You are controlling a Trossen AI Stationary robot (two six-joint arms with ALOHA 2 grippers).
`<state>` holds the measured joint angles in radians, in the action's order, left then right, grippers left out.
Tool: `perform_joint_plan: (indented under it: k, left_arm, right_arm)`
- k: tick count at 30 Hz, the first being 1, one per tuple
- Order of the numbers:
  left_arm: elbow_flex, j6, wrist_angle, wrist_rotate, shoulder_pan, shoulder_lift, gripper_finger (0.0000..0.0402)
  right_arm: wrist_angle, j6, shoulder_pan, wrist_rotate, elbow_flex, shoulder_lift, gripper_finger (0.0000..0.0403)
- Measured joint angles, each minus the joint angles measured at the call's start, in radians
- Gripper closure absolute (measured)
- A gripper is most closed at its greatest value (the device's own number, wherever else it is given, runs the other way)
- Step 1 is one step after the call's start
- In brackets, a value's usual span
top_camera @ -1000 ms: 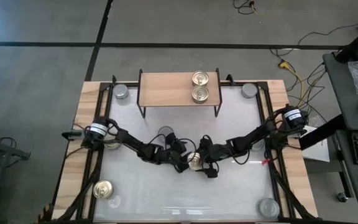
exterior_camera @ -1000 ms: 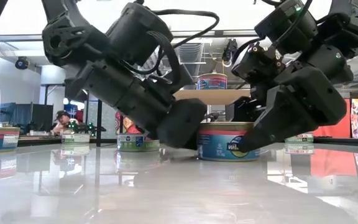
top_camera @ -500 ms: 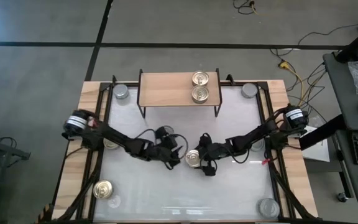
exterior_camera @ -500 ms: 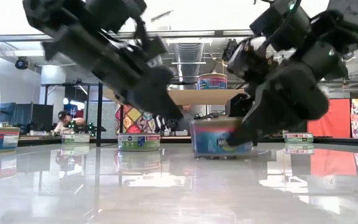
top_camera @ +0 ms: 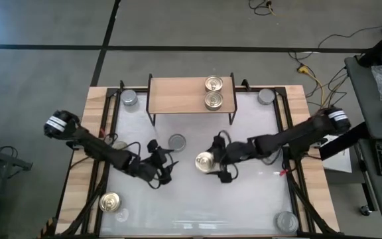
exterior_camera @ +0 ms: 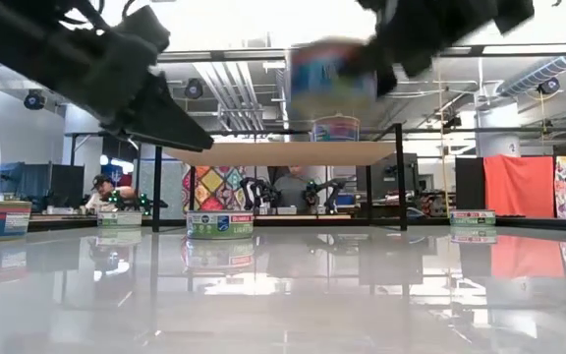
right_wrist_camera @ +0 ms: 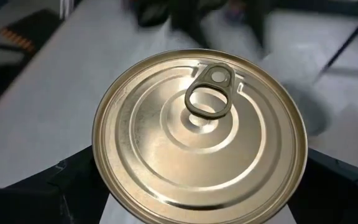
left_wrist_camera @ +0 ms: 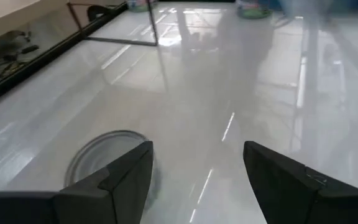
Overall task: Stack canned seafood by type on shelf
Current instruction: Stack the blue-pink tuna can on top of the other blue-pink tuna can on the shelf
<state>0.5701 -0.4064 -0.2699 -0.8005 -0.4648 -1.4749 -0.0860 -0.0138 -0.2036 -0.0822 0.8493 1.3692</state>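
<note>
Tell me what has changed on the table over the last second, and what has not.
The right gripper has lifted the round gold-lidded metal tin off the white tabletop; in the low view the tin now hangs above shelf height. The left gripper, empty and open, has drawn back toward its own side. The two gold-lidded tins on the light-wood shelf and the silver-lidded tin have not moved.
</note>
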Motion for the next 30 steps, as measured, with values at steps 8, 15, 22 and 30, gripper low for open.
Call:
perform_joint_plan:
  k: [8,15,22,30]
  left_arm:
    - [-0.002,0.033,-0.003,-0.001,-0.031,0.002,0.0166]
    - [0.011,0.065,0.002,0.012,-0.032,0.003,0.0166]
    - [0.029,0.084,0.008,0.030,-0.018,0.015,0.0166]
    - [0.126,0.317,0.091,0.218,0.154,0.151,0.0166]
  right_arm:
    - [0.257,0.096,0.201,-0.076,0.185,-0.145,0.0032]
    - [0.320,0.169,0.561,0.059,0.345,-0.078,0.0032]
    - [0.323,0.198,0.807,0.238,0.385,0.048,0.0032]
    - [0.312,0.265,0.913,0.318,0.388,0.098,0.0032]
